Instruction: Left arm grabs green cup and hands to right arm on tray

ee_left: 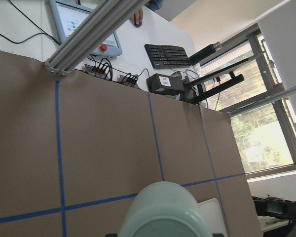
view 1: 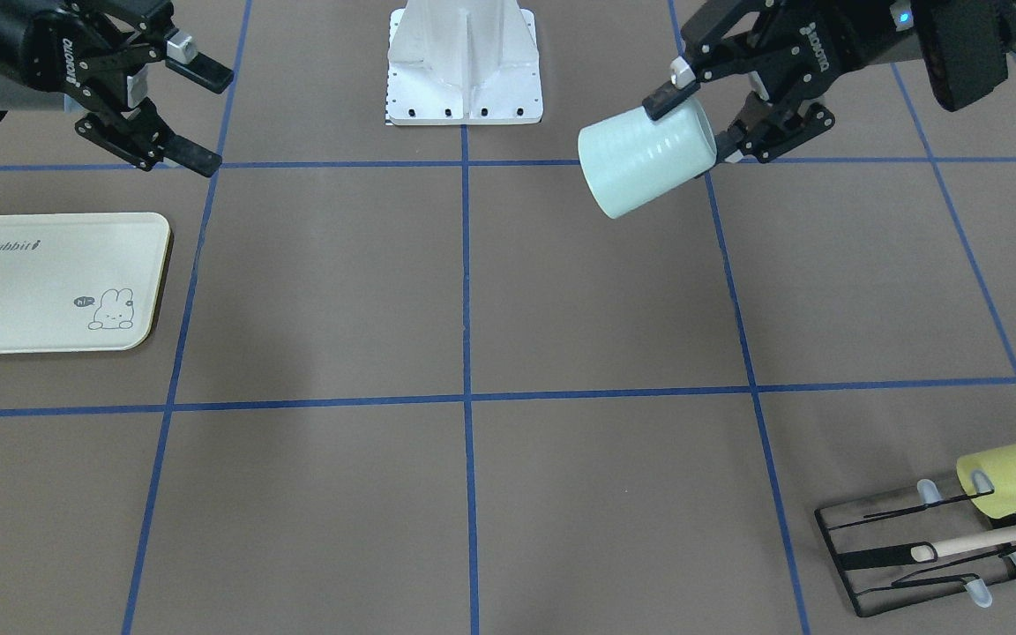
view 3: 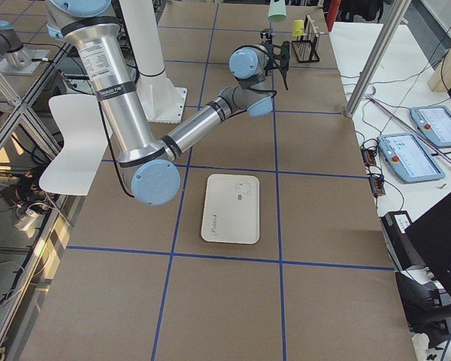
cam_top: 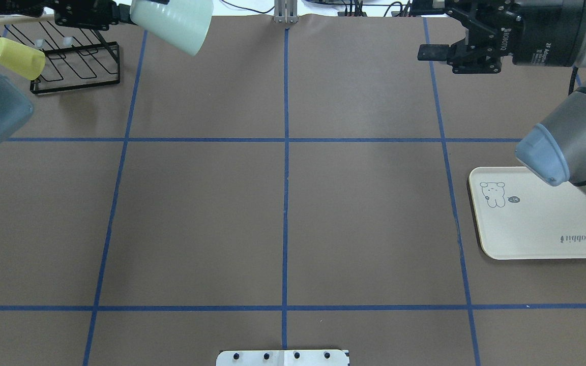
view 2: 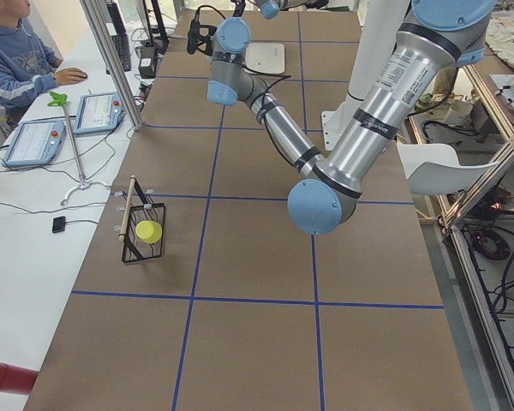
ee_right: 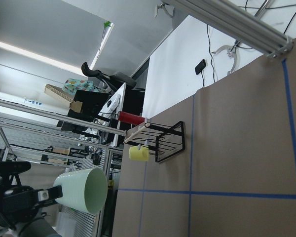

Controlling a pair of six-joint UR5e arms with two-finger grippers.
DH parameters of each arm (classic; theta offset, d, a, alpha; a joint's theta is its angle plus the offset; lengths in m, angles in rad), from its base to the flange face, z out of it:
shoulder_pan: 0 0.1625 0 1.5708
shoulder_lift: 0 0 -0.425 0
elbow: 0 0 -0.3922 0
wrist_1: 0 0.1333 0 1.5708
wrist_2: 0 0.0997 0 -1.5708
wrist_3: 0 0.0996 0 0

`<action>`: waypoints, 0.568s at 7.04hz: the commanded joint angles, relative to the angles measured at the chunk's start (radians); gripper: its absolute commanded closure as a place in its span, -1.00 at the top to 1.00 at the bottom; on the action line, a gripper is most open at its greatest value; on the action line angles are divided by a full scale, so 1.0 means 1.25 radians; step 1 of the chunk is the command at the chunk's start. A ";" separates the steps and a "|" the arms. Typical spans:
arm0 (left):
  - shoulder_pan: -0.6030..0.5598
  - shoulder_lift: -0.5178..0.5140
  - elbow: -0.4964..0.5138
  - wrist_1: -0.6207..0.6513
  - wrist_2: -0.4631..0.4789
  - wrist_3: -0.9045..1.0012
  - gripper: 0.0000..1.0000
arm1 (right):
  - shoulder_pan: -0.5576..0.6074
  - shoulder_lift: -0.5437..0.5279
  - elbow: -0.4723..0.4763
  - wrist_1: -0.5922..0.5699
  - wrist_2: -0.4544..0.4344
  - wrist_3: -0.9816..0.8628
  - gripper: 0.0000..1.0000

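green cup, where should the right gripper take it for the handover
Probably its free open-mouth end, from the robot's right: the left gripper clamps the base end, and the green cup is tilted, mouth towards the open right gripper.

From the front, one finger of the left gripper (view 1: 695,130) is mostly hidden behind the cup (view 1: 640,163). Overhead, the top edge chops off the cup's upper side and the gripper behind it. Left wrist cam crops the cup too.

Open gap btwn left gripper (view 1: 695,128) w/ green cup (view 1: 640,168) & right gripper (view 1: 206,119); wire rack (cam_top: 75,86) far left, tray (view 1: 32,291) far right.
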 commanded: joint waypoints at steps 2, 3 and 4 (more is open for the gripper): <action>0.050 -0.003 -0.005 -0.148 0.006 -0.115 -0.50 | -0.042 0.049 0.055 0.007 -0.079 0.173 0.95; 0.060 -0.006 -0.005 -0.164 0.007 -0.129 -0.50 | -0.087 0.053 0.068 0.033 -0.129 0.178 0.95; 0.075 -0.028 -0.005 -0.171 0.007 -0.161 -0.50 | -0.146 0.049 0.065 0.124 -0.203 0.178 0.95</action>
